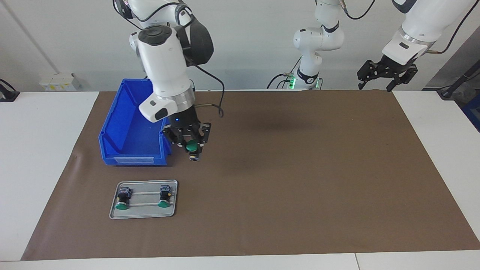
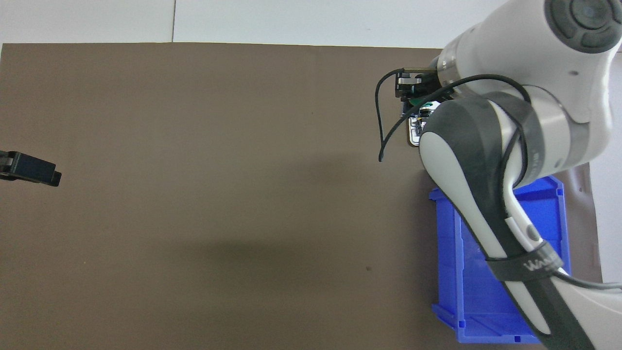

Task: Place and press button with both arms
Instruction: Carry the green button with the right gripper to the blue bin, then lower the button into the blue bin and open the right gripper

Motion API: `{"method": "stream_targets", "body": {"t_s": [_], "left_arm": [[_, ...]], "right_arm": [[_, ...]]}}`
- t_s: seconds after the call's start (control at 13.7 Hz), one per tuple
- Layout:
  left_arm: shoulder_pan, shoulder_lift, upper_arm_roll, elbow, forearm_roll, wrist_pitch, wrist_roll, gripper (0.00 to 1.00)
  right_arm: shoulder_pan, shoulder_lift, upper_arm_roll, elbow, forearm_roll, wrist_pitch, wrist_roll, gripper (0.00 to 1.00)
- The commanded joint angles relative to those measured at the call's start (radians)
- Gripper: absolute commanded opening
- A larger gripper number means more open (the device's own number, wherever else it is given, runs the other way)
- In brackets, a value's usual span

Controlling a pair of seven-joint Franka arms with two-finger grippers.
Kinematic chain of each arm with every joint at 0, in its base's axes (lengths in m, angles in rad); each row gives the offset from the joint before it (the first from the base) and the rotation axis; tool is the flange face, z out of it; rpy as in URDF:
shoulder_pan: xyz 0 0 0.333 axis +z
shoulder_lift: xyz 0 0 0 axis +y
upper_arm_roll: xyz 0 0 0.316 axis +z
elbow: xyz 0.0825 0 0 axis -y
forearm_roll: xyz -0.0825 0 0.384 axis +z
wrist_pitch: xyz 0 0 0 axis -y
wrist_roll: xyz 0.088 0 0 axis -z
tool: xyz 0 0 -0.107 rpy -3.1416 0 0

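Note:
My right gripper is shut on a button whose round green cap faces the camera. It hangs over the brown mat, beside the blue bin's corner and near the tray's edge. Seen from overhead, the right gripper and a sliver of the green button peek out past the white arm. Two more green-capped buttons lie on a grey metal tray. The left gripper waits raised and open at the left arm's end of the table, with only its tip showing overhead.
The blue bin stands open-topped toward the right arm's end, nearer to the robots than the tray. Overhead, the right arm hides most of the tray. White tabletop borders the mat.

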Motion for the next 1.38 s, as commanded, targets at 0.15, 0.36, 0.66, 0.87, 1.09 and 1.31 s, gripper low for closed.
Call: {"method": "stream_targets", "body": {"t_s": [0.15, 0.36, 0.66, 0.87, 1.09, 1.31], "left_arm": [[0.004, -0.03, -0.007, -0.033, 0.019, 0.002, -0.008, 1.0], [0.006, -0.03, -0.007, -0.033, 0.019, 0.002, -0.008, 1.0], [0.006, -0.03, -0.007, -0.033, 0.019, 0.002, -0.008, 1.0], [0.006, -0.03, -0.007, -0.033, 0.019, 0.002, -0.008, 1.0], [0.004, -0.03, -0.007, -0.033, 0.019, 0.002, -0.008, 1.0], [0.006, -0.03, -0.007, -0.033, 0.019, 0.002, -0.008, 1.0]], "right_arm": [[-0.155, -0.208, 0.017, -0.353, 0.022, 0.024, -0.29, 0.0], [-0.223, -0.297, 0.017, -0.548, 0.027, 0.094, -0.399, 0.0], [-0.301, -0.378, 0.015, -0.738, 0.052, 0.196, -0.559, 0.0], [-0.304, -0.411, 0.012, -0.864, 0.052, 0.32, -0.569, 0.0], [-0.312, -0.391, 0.012, -0.906, 0.068, 0.412, -0.569, 0.0], [-0.315, -0.366, 0.012, -0.933, 0.102, 0.475, -0.606, 0.0]]}}
